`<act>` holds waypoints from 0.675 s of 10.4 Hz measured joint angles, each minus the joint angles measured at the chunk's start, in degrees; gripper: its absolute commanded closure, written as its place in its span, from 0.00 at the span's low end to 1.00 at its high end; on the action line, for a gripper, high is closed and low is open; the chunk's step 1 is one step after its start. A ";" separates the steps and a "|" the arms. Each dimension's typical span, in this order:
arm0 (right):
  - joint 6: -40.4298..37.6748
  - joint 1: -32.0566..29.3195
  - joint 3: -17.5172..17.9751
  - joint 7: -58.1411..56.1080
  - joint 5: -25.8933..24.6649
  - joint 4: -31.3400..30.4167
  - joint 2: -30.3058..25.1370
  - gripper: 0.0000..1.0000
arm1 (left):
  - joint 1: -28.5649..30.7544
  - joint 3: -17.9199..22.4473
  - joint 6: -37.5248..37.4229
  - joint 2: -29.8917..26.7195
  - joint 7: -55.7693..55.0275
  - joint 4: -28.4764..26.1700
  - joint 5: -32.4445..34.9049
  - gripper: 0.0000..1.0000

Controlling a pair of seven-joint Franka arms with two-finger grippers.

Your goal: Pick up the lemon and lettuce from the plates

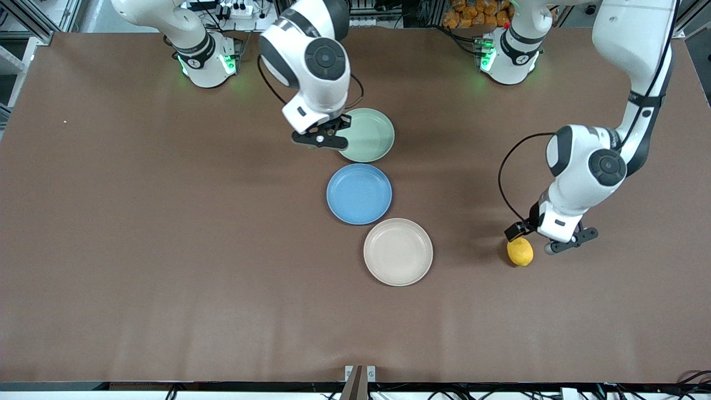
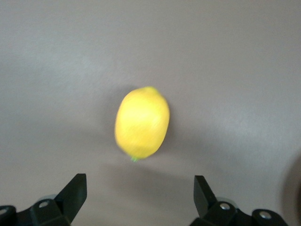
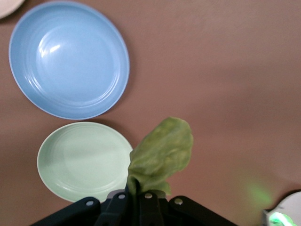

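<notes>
The yellow lemon lies on the brown table toward the left arm's end, apart from the beige plate. My left gripper hovers beside it. In the left wrist view the lemon sits just ahead of the left gripper, which is open with nothing between its fingers. My right gripper hangs over the rim of the mint green plate. The right wrist view shows the right gripper shut on the lettuce, a crumpled green leaf hanging beside the mint plate. Both plates are bare.
A bright blue plate sits between the mint and beige plates, and it also shows in the right wrist view. Both arm bases stand along the table edge farthest from the front camera.
</notes>
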 measured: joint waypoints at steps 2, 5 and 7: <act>-6.61 -4.26 -0.03 -6.02 0.30 5.16 -0.61 1.00 | -0.01 0.00 0.00 -4.13 0.00 -4.23 0.00 0.00; -12.47 -10.68 -0.07 -12.23 0.42 10.88 -1.23 1.00 | -0.09 -0.05 -0.02 -7.78 0.01 -7.67 0.00 0.00; -13.75 -15.32 -0.11 -15.81 0.43 12.59 -2.87 1.00 | -0.12 -0.12 -1.43 -9.59 0.01 -7.98 0.00 0.00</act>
